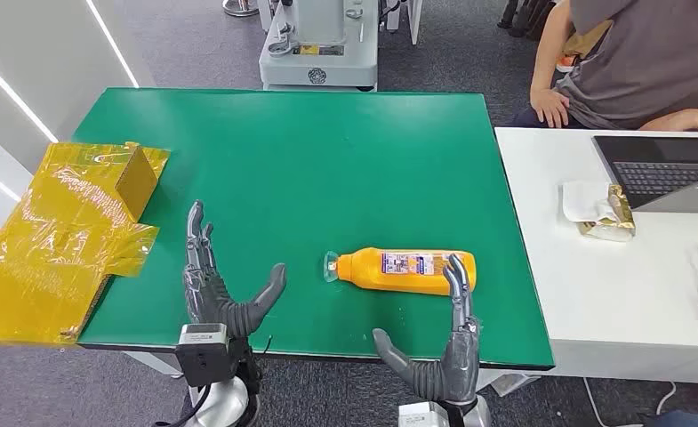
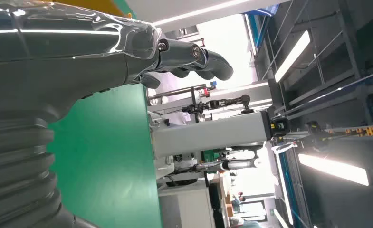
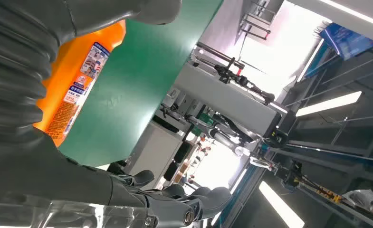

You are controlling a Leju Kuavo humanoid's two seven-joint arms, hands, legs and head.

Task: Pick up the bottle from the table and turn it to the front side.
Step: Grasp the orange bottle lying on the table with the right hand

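Observation:
An orange bottle [image 1: 405, 269] with a clear cap and a printed label lies on its side on the green table [image 1: 309, 151], cap toward the left. My right hand [image 1: 443, 351] is open at the table's front edge, just before the bottle's base end, fingers reaching up beside it, thumb spread to the left. The right wrist view shows the bottle [image 3: 75, 80] close behind the hand [image 3: 42, 156]. My left hand [image 1: 219, 283] is open to the left of the bottle, apart from it, holding nothing. Its fingers [image 2: 194, 57] show over the green table [image 2: 108, 156].
A crumpled yellow foil box [image 1: 69, 231] lies on the table's left edge. A white desk [image 1: 621, 294] on the right carries a laptop [image 1: 665, 169] and a gold packet [image 1: 607, 213]. A person [image 1: 629, 62] sits behind it. A grey machine base [image 1: 320, 49] stands beyond the table.

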